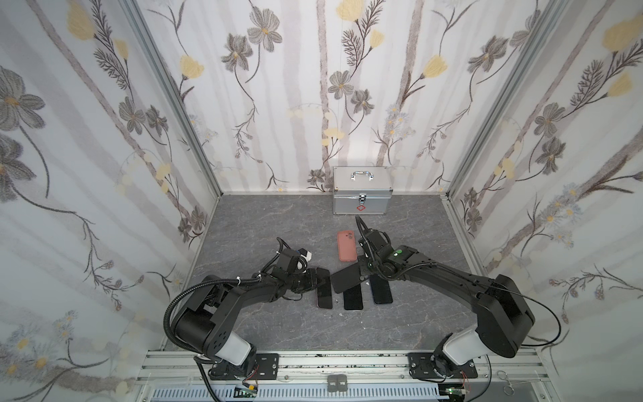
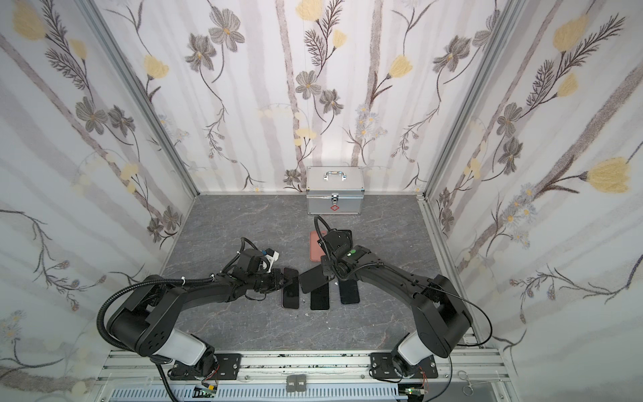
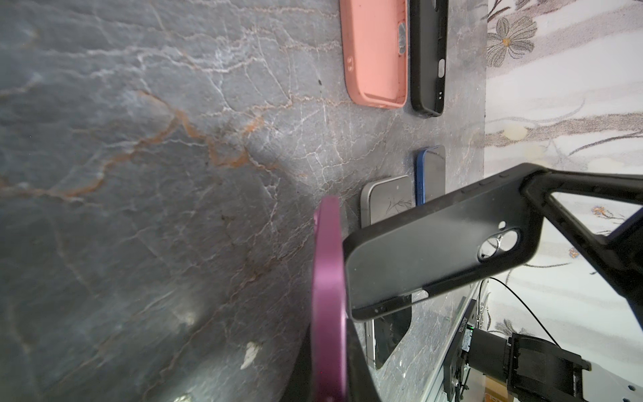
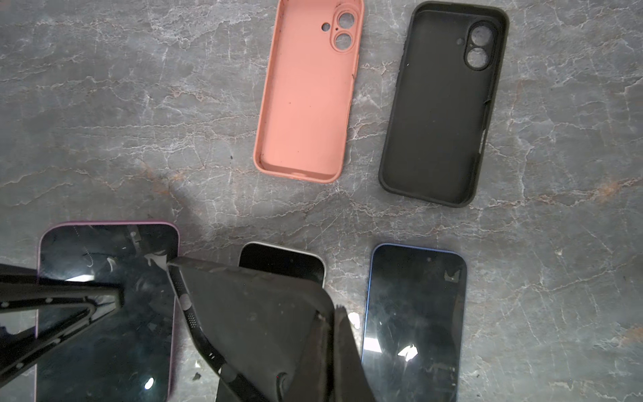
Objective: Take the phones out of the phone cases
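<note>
**Black case is hanging empty, with only the put-down looking left to do**

The black case (image 4: 250,313) is hanging in the air, clear of every phone. The right gripper (image 4: 335,311) is pinching one of its side walls, jaws together on it. The case is hovering over the white-rimmed phone (image 4: 278,261), which is lying on the table (image 1: 278,330) between the purple phone (image 4: 114,348) and the blue phone (image 4: 414,313). The three phones are in a row, screens up, with the purple one held tilted off the table, and none is showing a case around it as far as the views tell. The left gripper (image 4: 116,299) is reaching over the purple phone's screen and appears to be clamping that phone by its edge.

Judging from this, the removal itself is looking finished. What is remaining is setting the held case down and letting the purple phone go.

The held case is showing a hollow inside with nothing in it. The pink case (image 4: 306,97) and the other black case (image 4: 438,115) are lying open side up near each other, farther back, both empty. The metal box (image 1: 362,202) is sitting latched by the back wall, and its contents are hidden.
</note>
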